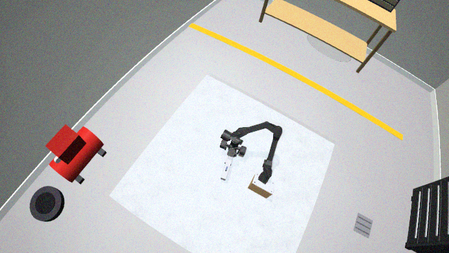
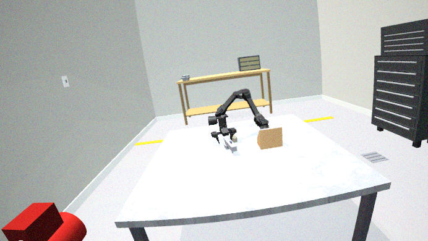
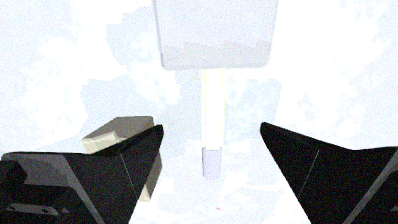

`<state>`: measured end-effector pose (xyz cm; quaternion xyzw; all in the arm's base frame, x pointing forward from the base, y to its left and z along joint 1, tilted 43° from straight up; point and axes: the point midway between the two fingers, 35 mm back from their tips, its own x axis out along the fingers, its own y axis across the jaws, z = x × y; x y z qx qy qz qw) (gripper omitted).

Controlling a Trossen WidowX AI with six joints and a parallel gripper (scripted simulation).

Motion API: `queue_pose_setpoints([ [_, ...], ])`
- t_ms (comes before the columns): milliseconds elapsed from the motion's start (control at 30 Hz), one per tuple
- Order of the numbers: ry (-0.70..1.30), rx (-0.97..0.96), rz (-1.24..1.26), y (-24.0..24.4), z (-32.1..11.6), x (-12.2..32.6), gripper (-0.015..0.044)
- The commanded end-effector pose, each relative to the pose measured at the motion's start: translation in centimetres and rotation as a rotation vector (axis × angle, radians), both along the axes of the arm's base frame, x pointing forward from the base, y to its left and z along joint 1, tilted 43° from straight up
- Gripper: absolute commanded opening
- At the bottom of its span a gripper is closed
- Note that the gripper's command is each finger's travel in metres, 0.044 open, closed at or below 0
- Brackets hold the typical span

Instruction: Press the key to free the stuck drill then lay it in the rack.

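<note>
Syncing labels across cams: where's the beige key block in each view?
Top: not discernible, hidden under the claw.
Exterior: small beige key block just right of the open claw, beside the white drill housing.
Wrist: beige key block at lower left, partly behind the left finger.
Shared landmark: the white drill housing, top centre in wrist.

You have one arm (image 2: 239, 99) with one gripper (image 3: 212, 150), one drill (image 3: 212, 107), one beige key block (image 3: 122, 137), one white holder (image 3: 215, 32), one brown box (image 2: 269, 138), one table (image 2: 247, 191), one wooden shelf (image 2: 222, 75).
</note>
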<state>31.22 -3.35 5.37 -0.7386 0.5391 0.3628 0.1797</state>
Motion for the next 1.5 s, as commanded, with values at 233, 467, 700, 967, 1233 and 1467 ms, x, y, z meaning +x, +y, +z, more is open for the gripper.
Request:
queue_pose_setpoints([
  [233,0.000,0.000,0.000,0.05,-0.19,-0.07,0.0361],
  [467,0.000,0.000,0.000,0.05,-0.19,-0.07,0.0177],
  [700,0.000,0.000,0.000,0.05,-0.19,-0.07,0.0013],
  [967,-0.001,-0.002,-0.004,0.12,-0.06,-0.23,0.0000],
  [1233,-0.001,-0.002,-0.004,0.13,0.10,-0.31,0.0000],
  [1467,-0.001,-0.002,-0.004,-0.46,0.55,0.06,0.0000],
])
